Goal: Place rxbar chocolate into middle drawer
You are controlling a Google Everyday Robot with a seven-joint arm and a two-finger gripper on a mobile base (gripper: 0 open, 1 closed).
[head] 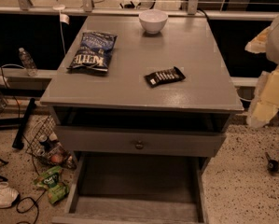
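Rxbar chocolate (164, 76) is seen lying flat on the table (129, 87) top, right of centre and toward the front edge, turned at a slight diagonal with the white lettering up. It is touched by nothing and is kept well apart from the hand (268, 94). That is seen only as a pale shape at the right edge of the view, off the table's right side. It is fully opened, and nothing is held in it. Middle drawer (74, 190) is pulled out below the table front, with the dark inner floor exposed and low grey side walls visible left and right. Drawer front with round knob (139, 144) is located just above it, under a dark open slot beneath the top. Kettle chip bag (93, 50) is laid on the left half of the top, well apart from the bar. White bowl (153, 21) is set upright near the back edge, about centre. Green packet (52, 183) and wire basket (45, 143) are seen on the speckled floor left of the table. Water bottle (27, 61) is stood on a ledge further back on the left.
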